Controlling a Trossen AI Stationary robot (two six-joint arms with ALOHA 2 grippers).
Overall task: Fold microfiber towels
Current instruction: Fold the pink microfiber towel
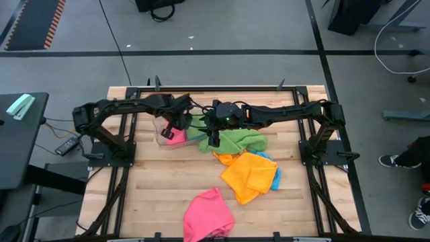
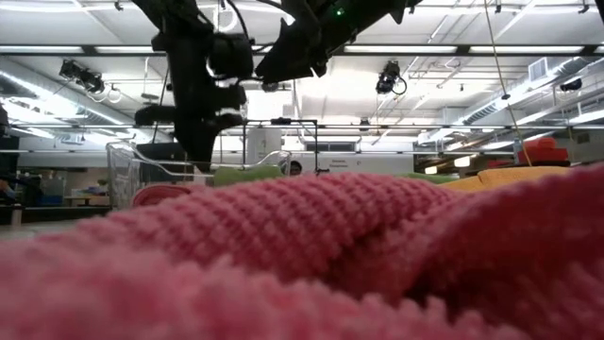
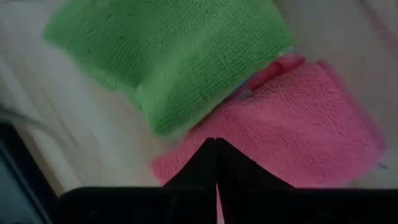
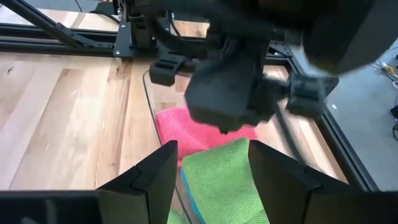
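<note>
While the left pincer (image 3: 216, 163) hangs clenched empty, two pink towels (image 1: 209, 214), two green (image 1: 240, 140), one orange (image 1: 250, 175) show.

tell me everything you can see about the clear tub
The clear tub is a see-through plastic bin with thin walls, standing upright on the table's far left part. A folded pink towel lies inside, a green towel overlapping it at the rim. The shut left gripper hangs just over it.

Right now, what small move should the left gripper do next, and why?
Probably lift straight up. The left gripper is shut, empty, directly above the folded pink towel and green towel in the clear tub, with the open right gripper close by.
</note>
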